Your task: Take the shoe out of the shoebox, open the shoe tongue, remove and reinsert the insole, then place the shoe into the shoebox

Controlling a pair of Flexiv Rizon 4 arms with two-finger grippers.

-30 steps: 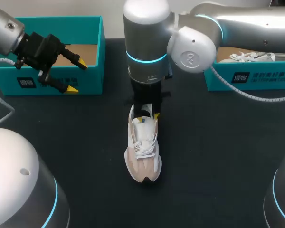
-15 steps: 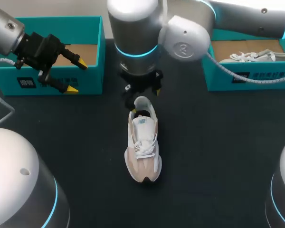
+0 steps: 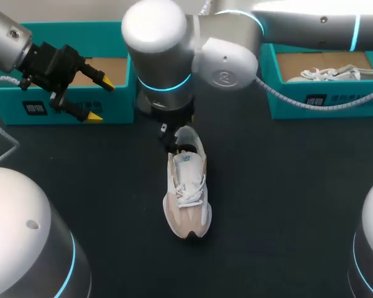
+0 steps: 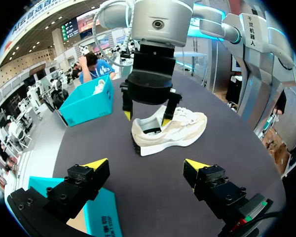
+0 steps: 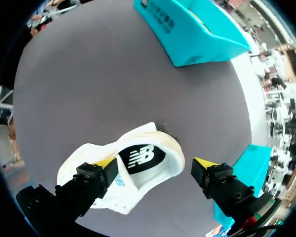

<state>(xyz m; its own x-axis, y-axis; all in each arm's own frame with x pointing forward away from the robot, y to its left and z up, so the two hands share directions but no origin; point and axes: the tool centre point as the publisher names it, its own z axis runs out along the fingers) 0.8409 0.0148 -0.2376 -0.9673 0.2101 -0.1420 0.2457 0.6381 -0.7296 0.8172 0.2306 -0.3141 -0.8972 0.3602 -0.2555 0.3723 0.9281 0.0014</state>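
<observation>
The shoe (image 3: 188, 192) lies on its sole in the middle of the dark bench (image 3: 280, 205), out of any box, toe toward the robot and heel toward the far side. From the head view the very back of its heel slips under the right arm's thick wrist, and that wrist hides only part of the right claw there. The left wrist view fills the gap: the right claw (image 4: 145, 116) hangs straight down over the heel, yellow tips set wide apart and gripping nothing, one tip just outside the heel and the other over the collar. Whether either tip brushes the shoe, hard to call. Looking down from the right wrist, the heel opening sits between the two fingers with the dark insole (image 5: 140, 159) showing inside, while the toe end is lost behind one finger. Off to the side, the left claw (image 3: 101, 99) hovers in front of the left teal shoebox (image 3: 121, 62), fingers spread wide and empty, well apart from the shoe. Across the bench, the right shoebox (image 3: 323, 102) holds a second shoe (image 3: 326, 73), only partly visible over the wall.
</observation>
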